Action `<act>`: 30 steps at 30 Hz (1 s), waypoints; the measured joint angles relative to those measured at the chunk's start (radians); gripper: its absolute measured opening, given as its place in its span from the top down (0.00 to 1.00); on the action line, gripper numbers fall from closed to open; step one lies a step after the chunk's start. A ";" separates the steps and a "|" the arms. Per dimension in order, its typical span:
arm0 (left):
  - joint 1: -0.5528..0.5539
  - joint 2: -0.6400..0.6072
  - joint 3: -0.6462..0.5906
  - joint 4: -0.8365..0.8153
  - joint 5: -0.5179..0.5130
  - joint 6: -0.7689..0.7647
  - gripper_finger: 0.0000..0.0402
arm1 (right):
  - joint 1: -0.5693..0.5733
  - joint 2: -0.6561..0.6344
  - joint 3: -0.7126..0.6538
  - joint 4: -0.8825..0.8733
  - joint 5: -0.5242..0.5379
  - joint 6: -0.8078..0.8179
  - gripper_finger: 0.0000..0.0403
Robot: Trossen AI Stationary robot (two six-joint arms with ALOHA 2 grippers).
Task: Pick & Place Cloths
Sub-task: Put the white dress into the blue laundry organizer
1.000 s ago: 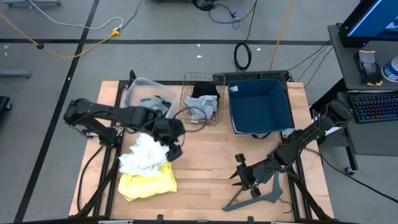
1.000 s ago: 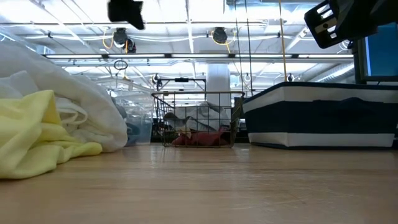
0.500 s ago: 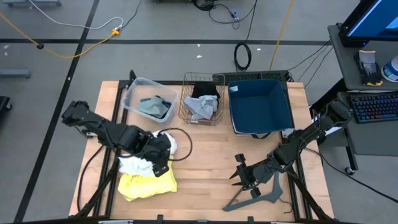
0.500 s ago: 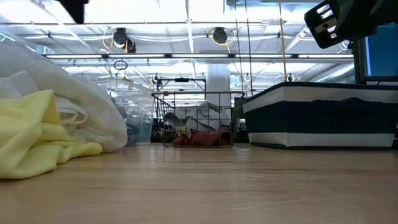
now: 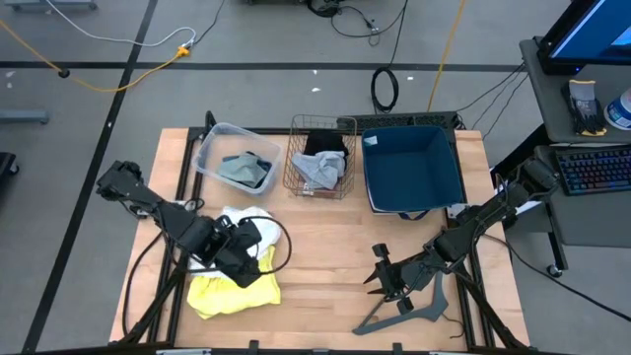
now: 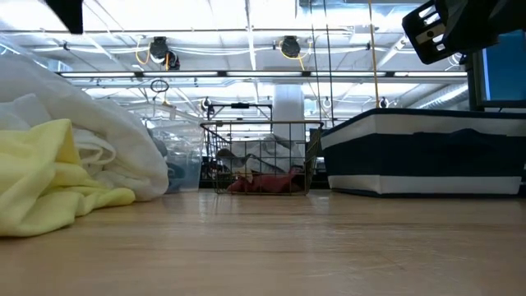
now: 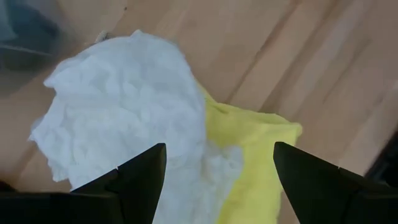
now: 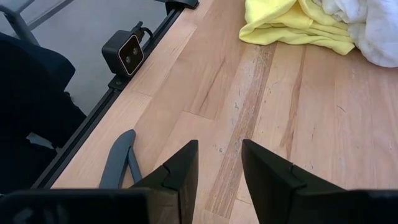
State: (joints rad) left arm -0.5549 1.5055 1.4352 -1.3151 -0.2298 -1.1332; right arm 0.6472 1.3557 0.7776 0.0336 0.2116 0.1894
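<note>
A crumpled white cloth (image 5: 240, 223) (image 7: 124, 112) lies on the table, partly over a bright yellow cloth (image 5: 235, 292) (image 7: 261, 149). My left gripper (image 5: 245, 260) (image 7: 219, 152) hovers open above the two, its fingers either side of where white meets yellow, touching neither. A blue-grey cloth (image 5: 245, 170) lies in the clear bin (image 5: 212, 148). Light grey, black and maroon cloths (image 5: 317, 168) fill the wire basket (image 5: 296, 158). My right gripper (image 5: 375, 281) (image 8: 217, 149) waits open above bare wood near the table's near right, beside the grey hanger (image 5: 414, 311) (image 8: 121, 158).
A navy fabric bin (image 5: 412, 168) stands at the far right, next to the wire basket. The table-height camera (image 8: 127, 55) sits on the near edge rail. Bare wood (image 5: 325, 247) stretches between the cloth pile and my right gripper. A cable loop (image 5: 284, 237) hangs off my left arm.
My left gripper has moved from near the clear bin toward the table's near and left edges, ending over the white and yellow cloths; the clear bin is uncovered again. The cloths have stayed where they were.
</note>
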 joint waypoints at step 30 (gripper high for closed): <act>-0.026 -0.005 -0.636 0.410 0.011 -0.188 0.35 | 0.000 0.000 0.000 0.001 0.003 -0.021 0.71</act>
State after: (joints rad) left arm -0.5804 1.5005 0.7996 -0.9050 -0.2189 -1.3214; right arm 0.6468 1.3556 0.7776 0.0348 0.2146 0.1679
